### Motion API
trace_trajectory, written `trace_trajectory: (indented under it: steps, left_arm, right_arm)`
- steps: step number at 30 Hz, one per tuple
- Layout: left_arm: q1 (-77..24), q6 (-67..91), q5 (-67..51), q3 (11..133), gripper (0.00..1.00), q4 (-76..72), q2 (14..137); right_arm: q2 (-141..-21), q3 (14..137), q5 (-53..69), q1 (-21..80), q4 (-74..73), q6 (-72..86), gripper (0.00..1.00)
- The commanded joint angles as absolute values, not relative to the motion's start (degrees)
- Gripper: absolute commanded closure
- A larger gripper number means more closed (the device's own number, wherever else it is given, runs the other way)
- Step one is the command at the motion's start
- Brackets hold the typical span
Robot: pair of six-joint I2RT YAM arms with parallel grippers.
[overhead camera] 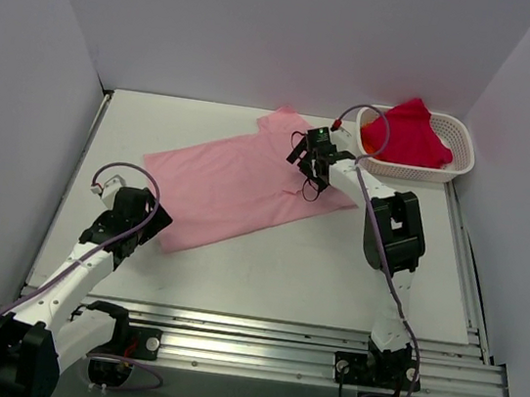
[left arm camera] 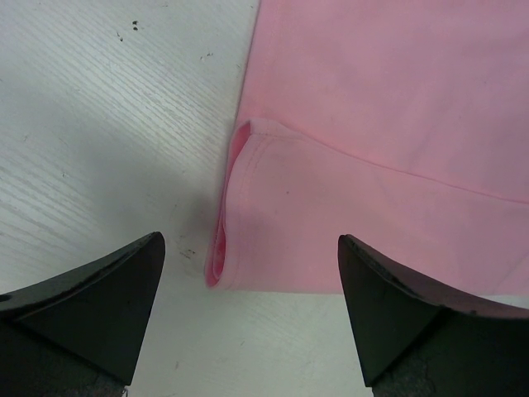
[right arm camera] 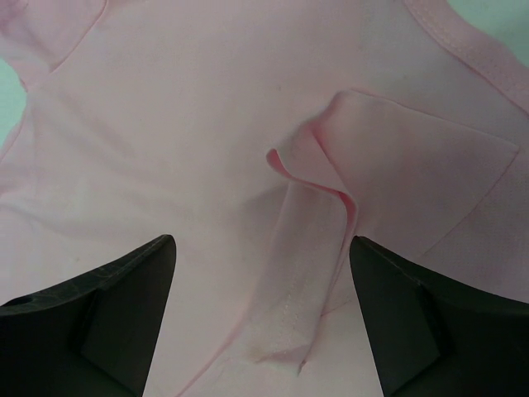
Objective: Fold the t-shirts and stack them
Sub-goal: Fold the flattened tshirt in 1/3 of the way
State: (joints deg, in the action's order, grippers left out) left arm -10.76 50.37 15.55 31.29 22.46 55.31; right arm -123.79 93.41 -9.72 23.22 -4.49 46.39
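One pink t-shirt (overhead camera: 237, 190), one red t-shirt (overhead camera: 414, 138), one white basket (overhead camera: 451, 171).

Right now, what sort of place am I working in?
Probably a lab test booth: plain white walls enclose the table, a metal rail runs along its near edge, and a pink t-shirt and a basket holding a red t-shirt are laid out.
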Motion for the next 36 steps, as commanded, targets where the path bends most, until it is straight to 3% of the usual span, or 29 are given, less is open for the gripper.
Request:
trace_trajectory:
  steps: [1, 18, 36]
  left_arm:
    - [-10.5, 49.7, 14.8, 31.1, 0.05, 19.8, 54.8]
    - [-10.5, 49.5, 14.5, 30.9, 0.05, 19.4, 54.8]
    - [-10.5, 49.4, 14.3, 30.8, 0.05, 19.2, 54.7]
  right_arm:
    - [-125.9, 95.8, -12.1, 22.9, -5.9, 46.1, 0.18]
    - [-127.4, 96.5, -13.3, 22.5, -6.0, 46.0, 0.18]
    - [-137.0, 109.9, -9.8, 24.6, -6.2, 47.4, 0.19]
